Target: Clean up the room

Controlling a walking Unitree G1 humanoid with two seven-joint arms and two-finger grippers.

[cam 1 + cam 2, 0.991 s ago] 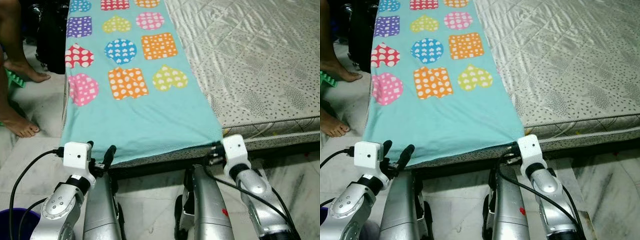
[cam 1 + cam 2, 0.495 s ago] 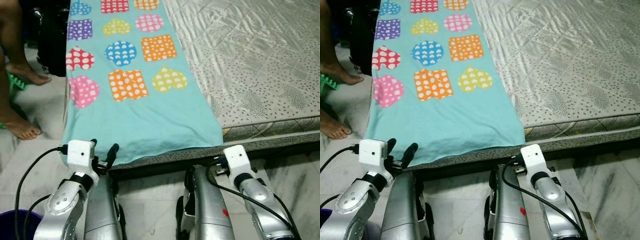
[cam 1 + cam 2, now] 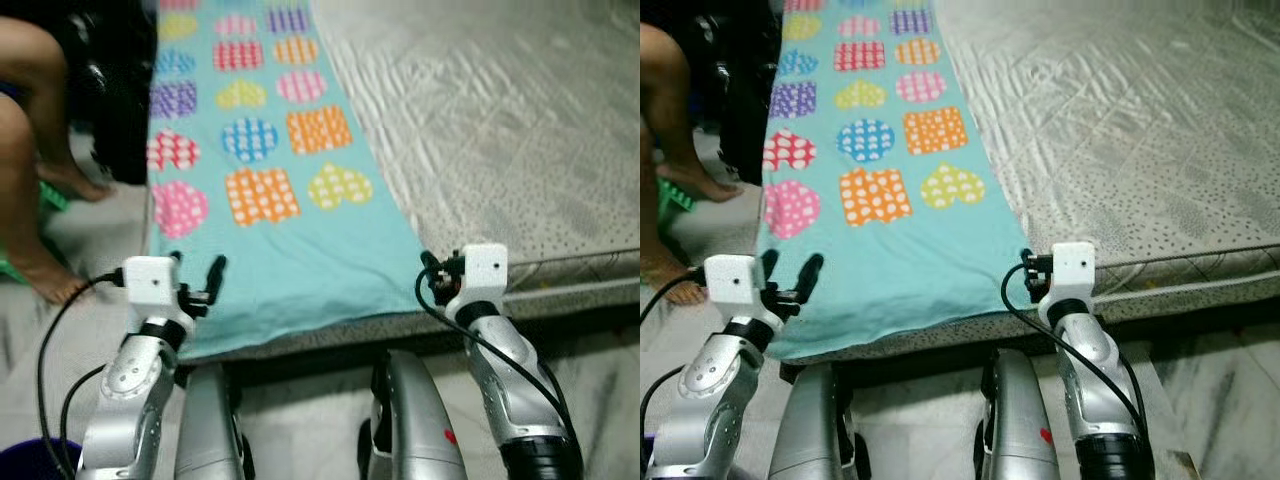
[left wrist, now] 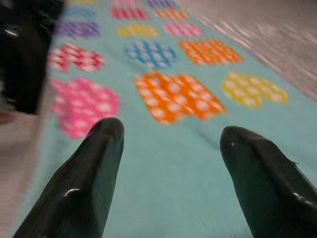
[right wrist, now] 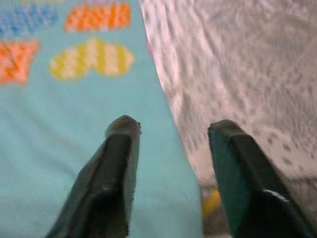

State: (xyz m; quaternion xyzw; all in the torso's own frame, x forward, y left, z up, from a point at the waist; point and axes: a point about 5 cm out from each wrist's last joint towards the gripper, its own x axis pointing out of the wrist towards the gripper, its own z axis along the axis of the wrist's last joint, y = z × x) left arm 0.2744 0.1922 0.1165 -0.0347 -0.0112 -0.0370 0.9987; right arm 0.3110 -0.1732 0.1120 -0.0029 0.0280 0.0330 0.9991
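A teal blanket (image 3: 290, 260) printed with bright hearts and squares lies flat along the left part of the mattress (image 3: 500, 130). My left gripper (image 4: 168, 134) is open just over the blanket's near left corner, with nothing between its fingers (image 3: 215, 270). Over the near right corner, my right gripper (image 5: 171, 126) is open too; one finger hangs above the teal cloth and the other above the bare mattress. Neither gripper holds the cloth.
A person's bare legs (image 3: 30, 120) stand on the floor left of the bed, next to a black object (image 3: 120, 90). A green thing (image 3: 52, 196) lies by the feet. A purple bucket (image 3: 30, 462) sits at the lower left. Marble floor runs before the bed.
Both arms have risen and reached forward from below the bed's edge to the blanket's near corners. The whole picture has shifted, so the camera moved too.
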